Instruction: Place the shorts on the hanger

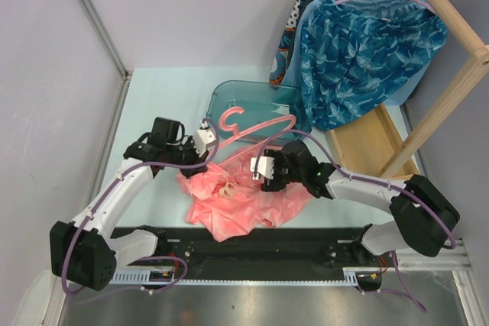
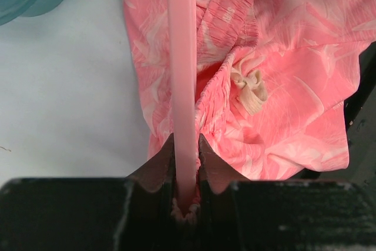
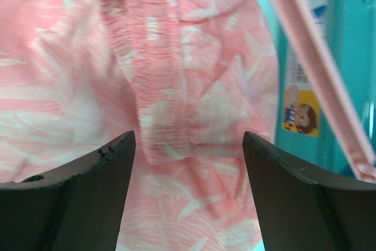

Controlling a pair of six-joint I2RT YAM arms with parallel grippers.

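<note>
On the table between both arms, you find the shorts (image 1: 229,204) lying crumpled. Your left gripper (image 2: 185,142) is pinched tight on one thin bar of the hanger (image 2: 181,57), which runs across the left edge of the shorts. Your right gripper (image 3: 188,139) hangs spread wide over the elastic waistband (image 3: 155,86), with another hanger bar just to its right.

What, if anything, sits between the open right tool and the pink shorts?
Nothing visible does. The right tool hangs open directly over the shorts, its fingers framing bare fabric, and the hanger passes off to one side.
</note>
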